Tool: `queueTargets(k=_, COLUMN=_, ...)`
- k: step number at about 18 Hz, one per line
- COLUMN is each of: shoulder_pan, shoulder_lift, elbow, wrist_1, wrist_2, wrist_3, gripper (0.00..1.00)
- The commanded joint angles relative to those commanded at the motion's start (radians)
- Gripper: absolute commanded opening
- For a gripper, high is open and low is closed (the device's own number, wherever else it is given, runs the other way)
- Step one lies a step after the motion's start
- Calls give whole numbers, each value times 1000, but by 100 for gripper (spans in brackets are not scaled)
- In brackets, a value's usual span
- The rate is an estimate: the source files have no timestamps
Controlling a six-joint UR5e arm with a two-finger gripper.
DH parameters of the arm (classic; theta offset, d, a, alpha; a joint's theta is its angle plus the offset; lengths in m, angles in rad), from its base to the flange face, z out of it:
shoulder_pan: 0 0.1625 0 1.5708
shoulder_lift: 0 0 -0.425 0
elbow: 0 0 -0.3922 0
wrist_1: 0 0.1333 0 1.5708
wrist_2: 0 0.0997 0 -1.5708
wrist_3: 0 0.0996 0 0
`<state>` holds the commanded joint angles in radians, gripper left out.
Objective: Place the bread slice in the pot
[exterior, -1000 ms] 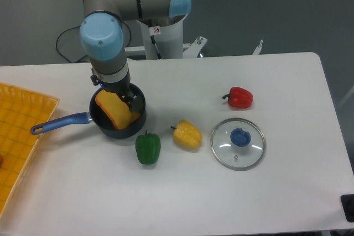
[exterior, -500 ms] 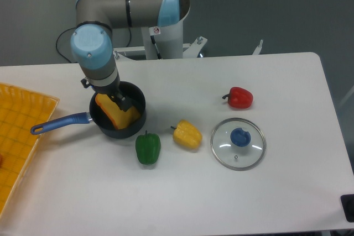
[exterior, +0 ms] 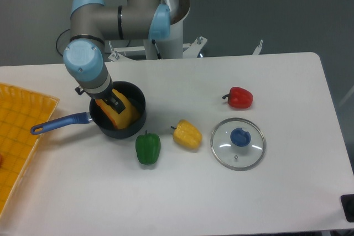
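Over the last second the arm's wrist has swung leftward across the pot (exterior: 118, 117), and the pincer (exterior: 112, 105) has gone with it, from the right-hand part of the bowl toward the left. The bread slice (exterior: 123, 114) has not moved: it still lies tilted inside the pot, its pale face leaning toward the far-right wall and its orange crust edge showing at the left, beside the dark fingers. The pincer is open, not clamped on the slice. The slice sits within the rim, and the open pincer is coming down toward it, probably to grasp it. The green pepper (exterior: 147, 147), yellow pepper (exterior: 187, 135) and glass lid (exterior: 238, 143) on the desk (exterior: 287, 192) have not moved.
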<state>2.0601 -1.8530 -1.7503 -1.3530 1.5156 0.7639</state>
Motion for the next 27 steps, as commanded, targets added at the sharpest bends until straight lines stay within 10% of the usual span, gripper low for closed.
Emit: queueTargets(k=27, shoulder_pan=-25, shoulder_lift=-61, elbow=9, wrist_1=12, wrist_2=51, wrist_3=6, gripper=100)
